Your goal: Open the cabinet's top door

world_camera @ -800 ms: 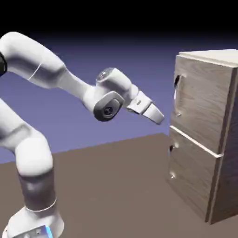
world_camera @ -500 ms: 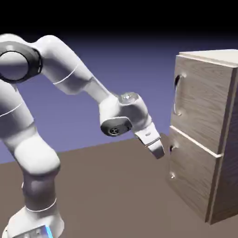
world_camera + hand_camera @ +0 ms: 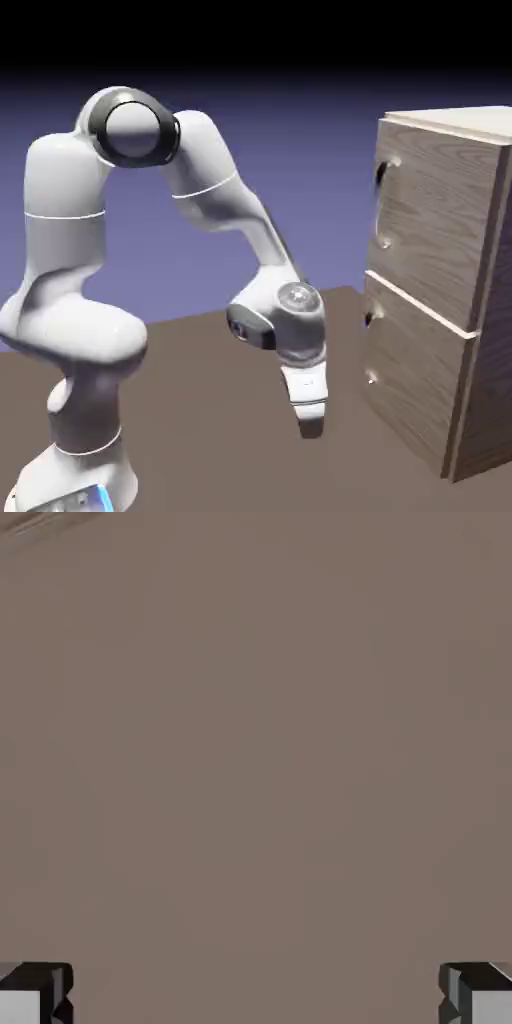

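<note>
Cabinet [image 3: 430, 230] cropped by the exterior view's right edge, fingertips [image 3: 52, 994] sliced off at the hand view's bottom corners, robot base [image 3: 85, 475] cut off below

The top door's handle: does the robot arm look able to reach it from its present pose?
Probably yes, after lifting: the open claw points down, well below the handle, but nothing visible stands between them.

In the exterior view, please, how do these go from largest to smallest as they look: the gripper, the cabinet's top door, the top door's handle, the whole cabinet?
Cabinet
Top door
Gripper and handle: unsure, nearness to the camera may matter.
</note>
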`<state>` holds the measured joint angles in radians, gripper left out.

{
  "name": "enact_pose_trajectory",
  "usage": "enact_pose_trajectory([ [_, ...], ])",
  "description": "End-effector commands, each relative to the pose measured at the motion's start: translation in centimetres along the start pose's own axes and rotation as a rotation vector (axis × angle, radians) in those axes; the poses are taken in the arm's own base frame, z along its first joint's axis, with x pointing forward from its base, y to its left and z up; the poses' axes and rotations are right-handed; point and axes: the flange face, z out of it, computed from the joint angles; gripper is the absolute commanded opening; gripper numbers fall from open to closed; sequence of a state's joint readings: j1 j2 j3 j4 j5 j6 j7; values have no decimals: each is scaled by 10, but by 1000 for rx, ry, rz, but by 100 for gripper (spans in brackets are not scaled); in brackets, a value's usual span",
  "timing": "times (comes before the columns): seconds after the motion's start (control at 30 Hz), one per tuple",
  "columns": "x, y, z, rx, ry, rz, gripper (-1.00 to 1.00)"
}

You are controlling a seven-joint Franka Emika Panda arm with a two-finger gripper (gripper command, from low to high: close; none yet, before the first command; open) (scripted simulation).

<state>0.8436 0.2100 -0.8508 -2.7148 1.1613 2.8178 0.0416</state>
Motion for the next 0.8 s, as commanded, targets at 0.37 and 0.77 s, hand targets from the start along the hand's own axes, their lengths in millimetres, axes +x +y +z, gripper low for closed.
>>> enact_pose_trajectory([
  [0.37, 34, 23, -17, 53, 251, 66, 0],
  [0.77, 29, -38, -115, 425, 635, -73, 0],
])
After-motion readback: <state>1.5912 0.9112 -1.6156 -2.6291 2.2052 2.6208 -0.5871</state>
